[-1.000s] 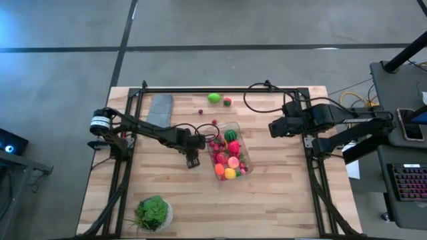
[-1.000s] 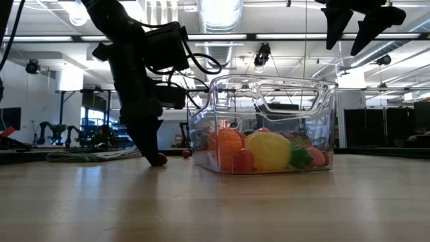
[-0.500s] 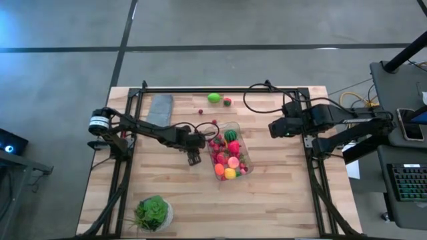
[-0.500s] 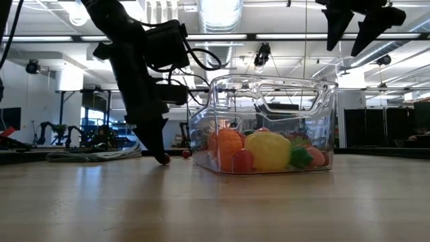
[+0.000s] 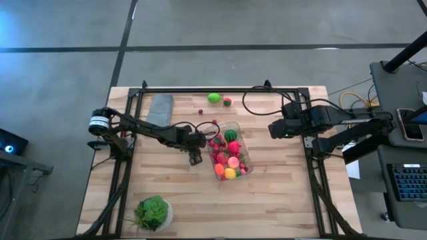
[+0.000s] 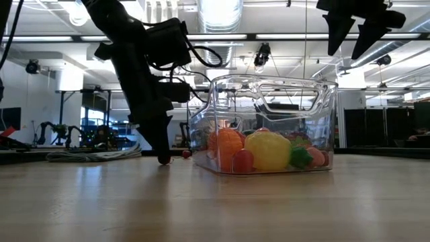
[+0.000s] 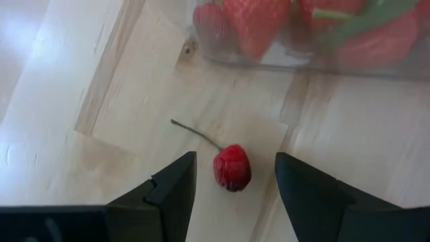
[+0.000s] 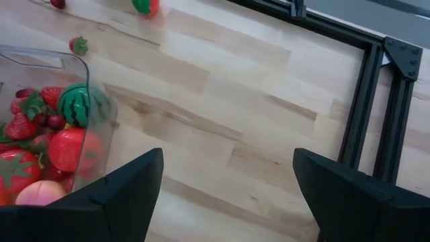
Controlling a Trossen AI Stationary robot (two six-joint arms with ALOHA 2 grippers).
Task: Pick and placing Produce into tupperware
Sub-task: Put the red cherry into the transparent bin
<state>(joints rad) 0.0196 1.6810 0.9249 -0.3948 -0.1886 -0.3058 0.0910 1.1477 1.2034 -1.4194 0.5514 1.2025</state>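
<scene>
- The clear tupperware tub (image 5: pixel 229 151) sits mid-table and is already well filled: strawberries, a striped melon (image 5: pixel 231 135), pink, orange and yellow pieces lie inside, heaped about half-way up the walls in the low view.
- Left outside, as far as the pictures show: a red cherry (image 7: pixel 232 167) with a thin stem on the bare wood just left of the tub, a green fruit (image 5: pixel 213 98) and a small red-and-green piece (image 5: pixel 227 101) near the far edge, and a couple of tiny dark red berries (image 5: pixel 200 112) between them and the tub.
- The left gripper (image 7: pixel 235 176) is low over the table beside the tub's left wall, its fingers parted on either side of the cherry with a gap on both sides; it has hold of nothing.
- The right gripper (image 8: pixel 225 185) waits raised at the table's right side, fingers spread wide and empty.
- By my judgement most of the task is done; the cherry is the nearest piece to collect.
- Room: the tub wall stands close by the cherry, so the left gripper has little slack on that side; open wood lies to its left and near. The black frame rail (image 5: pixel 220 91) borders the far fruits closely.
</scene>
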